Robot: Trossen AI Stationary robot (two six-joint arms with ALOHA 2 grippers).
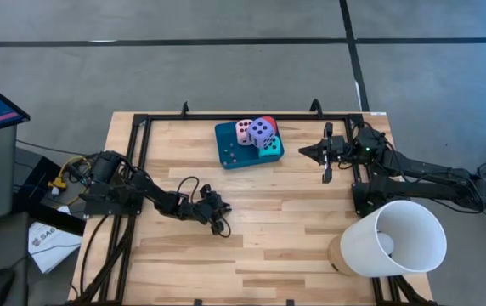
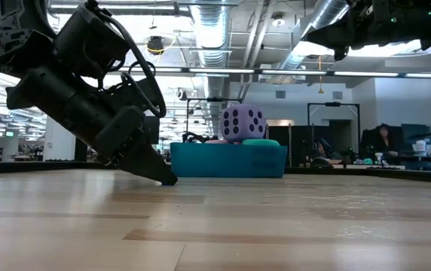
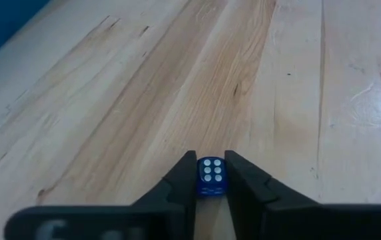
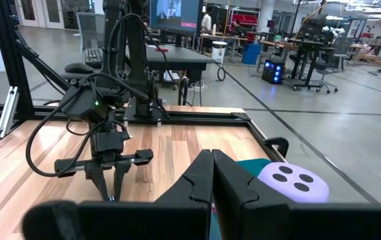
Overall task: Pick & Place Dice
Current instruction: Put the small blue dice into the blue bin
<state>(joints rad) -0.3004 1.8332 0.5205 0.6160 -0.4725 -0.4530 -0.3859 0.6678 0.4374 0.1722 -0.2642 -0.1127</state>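
Left wrist view first — a small blue die [image 3: 210, 177] with white pips is pinched between the jaws of the left gripper [image 3: 210, 181], six pips seen on the face pointing toward the camera. From the high view, that gripper [image 1: 217, 214] is placed low over the wooden table [image 1: 294, 246], and in the low view its tip [image 2: 166, 179] is seen touching the boards.

The big dice are piled well beyond those jaws, on a teal tray [image 1: 230, 153] near the far edge: the purple die [image 1: 262, 131] is stacked on top, with the pink die [image 1: 243, 132], red die [image 1: 268, 121] and turquoise die [image 1: 270, 150] packed around it.

The right gripper [image 1: 311, 152] is held in the air just beside the tray, jaws pressed together with nothing between them — the purple die [image 4: 292, 183] is seen right past them.
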